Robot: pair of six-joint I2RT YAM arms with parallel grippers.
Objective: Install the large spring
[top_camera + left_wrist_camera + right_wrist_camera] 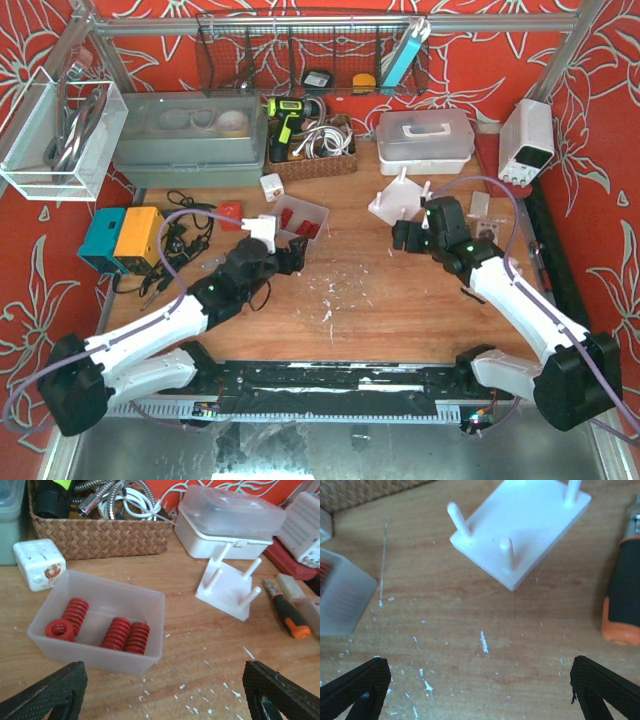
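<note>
The left hand [162, 682] and right hand [480, 680] are hanging spread, empty; red springs [116, 632] are lying touching in the bin [156, 622], so a grab is risking catching the wrong-sized one

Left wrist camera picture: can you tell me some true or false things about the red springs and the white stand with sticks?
1. The red springs are inside the clear bin. True.
2. One spring is already on the white peg stand. False: all its pegs are bare.
3. The left gripper is holding a spring. False: it is open and empty.
4. An orange-and-black tool lies to the right of the stand. True.
</note>
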